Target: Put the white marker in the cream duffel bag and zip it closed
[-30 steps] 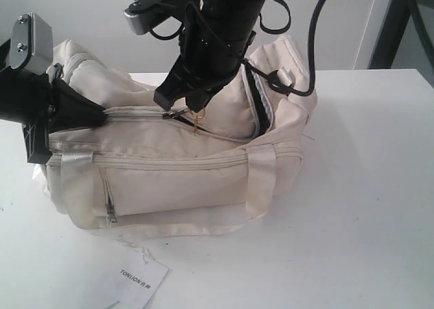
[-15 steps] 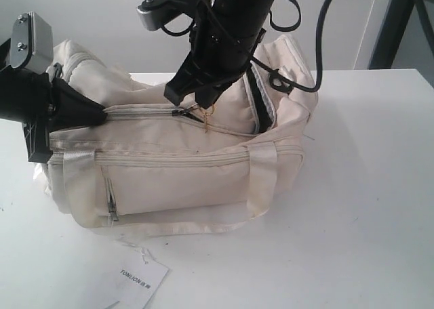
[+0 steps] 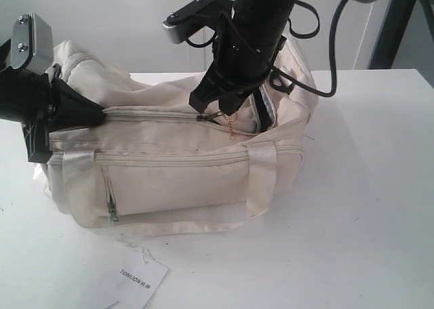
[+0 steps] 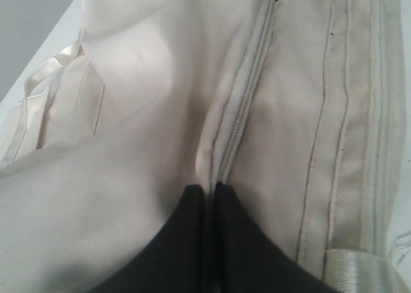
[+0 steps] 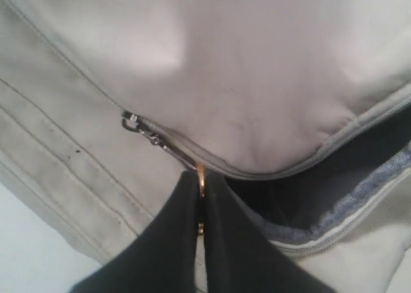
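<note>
The cream duffel bag (image 3: 169, 167) lies on the white table. Its top zip is closed from the left end to about the middle, and the right part gapes on dark lining (image 5: 359, 171). My right gripper (image 3: 224, 112) is shut on the gold zip pull (image 5: 200, 174) at the slider. My left gripper (image 3: 102, 114) is shut on the bag's fabric beside the closed zip (image 4: 241, 106) at the left end. The white marker is hidden from every view.
A white paper "TONLION" tag (image 3: 135, 282) lies on the table in front of the bag. The bag's satin handles (image 3: 268, 160) hang over its front. The right arm's cables (image 3: 325, 65) loop over the bag's right end.
My right gripper has moved to the right along the top of the bag with the zip pull, closing more of the zip. The left gripper has stayed where it was.
</note>
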Action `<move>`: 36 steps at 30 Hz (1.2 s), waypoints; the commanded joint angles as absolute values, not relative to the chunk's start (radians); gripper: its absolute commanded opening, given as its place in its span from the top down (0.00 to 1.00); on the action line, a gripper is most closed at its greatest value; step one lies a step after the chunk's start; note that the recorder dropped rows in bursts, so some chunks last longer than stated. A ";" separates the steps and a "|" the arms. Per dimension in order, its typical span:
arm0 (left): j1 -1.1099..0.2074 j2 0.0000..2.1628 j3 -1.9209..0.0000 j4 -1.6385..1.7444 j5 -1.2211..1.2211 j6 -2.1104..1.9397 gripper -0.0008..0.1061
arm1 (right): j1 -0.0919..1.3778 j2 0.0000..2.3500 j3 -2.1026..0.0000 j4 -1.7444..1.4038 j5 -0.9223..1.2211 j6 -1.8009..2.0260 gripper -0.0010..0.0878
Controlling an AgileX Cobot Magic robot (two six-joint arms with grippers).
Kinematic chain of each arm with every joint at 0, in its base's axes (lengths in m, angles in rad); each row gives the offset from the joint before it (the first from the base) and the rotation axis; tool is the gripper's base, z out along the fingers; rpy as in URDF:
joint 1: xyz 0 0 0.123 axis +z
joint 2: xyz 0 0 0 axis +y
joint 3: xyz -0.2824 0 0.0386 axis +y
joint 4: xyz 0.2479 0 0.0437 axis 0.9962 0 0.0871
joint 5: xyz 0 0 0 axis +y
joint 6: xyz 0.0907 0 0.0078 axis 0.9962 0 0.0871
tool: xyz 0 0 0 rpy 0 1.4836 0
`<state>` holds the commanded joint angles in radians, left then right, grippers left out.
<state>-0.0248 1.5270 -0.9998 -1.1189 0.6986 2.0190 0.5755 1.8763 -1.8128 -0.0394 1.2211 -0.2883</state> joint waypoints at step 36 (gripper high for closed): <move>-0.025 1.525 -1.000 -1.202 0.707 2.007 0.83 | 0.440 1.829 -1.811 0.010 1.221 -0.318 0.99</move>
<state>-0.0248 1.5251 -0.9998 -1.2023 0.7071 2.0074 0.4399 1.8287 -1.8110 0.0102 1.2211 -0.3182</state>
